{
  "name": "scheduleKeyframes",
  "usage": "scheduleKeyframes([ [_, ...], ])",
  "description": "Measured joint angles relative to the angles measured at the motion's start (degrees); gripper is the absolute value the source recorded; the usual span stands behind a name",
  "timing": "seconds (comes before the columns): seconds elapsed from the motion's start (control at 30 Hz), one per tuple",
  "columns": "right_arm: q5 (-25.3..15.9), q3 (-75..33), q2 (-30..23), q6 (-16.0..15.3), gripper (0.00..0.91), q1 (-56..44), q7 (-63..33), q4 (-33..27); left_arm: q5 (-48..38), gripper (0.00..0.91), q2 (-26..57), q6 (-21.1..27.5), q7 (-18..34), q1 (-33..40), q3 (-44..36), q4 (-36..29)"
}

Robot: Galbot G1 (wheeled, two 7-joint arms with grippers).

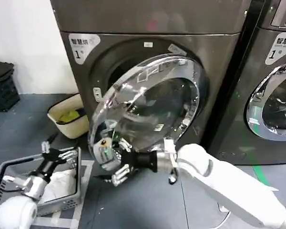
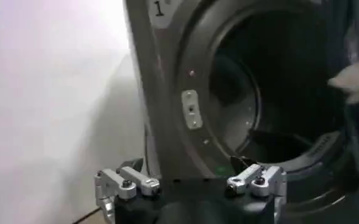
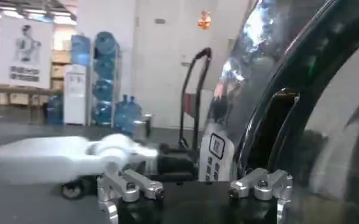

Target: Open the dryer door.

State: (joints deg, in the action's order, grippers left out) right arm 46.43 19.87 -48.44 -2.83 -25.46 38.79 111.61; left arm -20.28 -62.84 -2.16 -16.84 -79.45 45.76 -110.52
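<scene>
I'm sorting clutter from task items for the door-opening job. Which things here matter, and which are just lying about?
Job:
the dryer
the dryer door, swung partly open
right gripper, open at the door's lower edge
left gripper, open, low, aside

Lying about:
second machine
beige tub
grey tray
black crates

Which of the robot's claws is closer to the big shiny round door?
The right claw: it sits at the dryer door's lower chrome edge, fingers spread. The left claw hangs low, off to the left, well away from the door, over a grey bin.
</scene>
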Motion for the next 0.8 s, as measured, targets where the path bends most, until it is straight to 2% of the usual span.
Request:
scheduleKeyframes([
  [0.2, -0.1, -4.1, 3.6, 0.1, 0.907, -3.3, 3.3, 1.5, -0.2, 0.907, 1.6, -0.1, -0.4, 3.5, -3.2, 3.0],
  [0.5, -2.8, -11.8, 9.3, 0.8, 0.907, -11.5, 9.0, 4.0, -0.7, 0.907, 3.4, -0.8, -2.4, 7.8, -9.2, 4.9],
  [0.8, -5.5, -27.8, 13.6, 4.2, 0.907, -29.4, 4.6, 6.5, -0.6, 0.907, 4.0, -1.3, -3.9, 13.4, -16.6, 7.3],
])
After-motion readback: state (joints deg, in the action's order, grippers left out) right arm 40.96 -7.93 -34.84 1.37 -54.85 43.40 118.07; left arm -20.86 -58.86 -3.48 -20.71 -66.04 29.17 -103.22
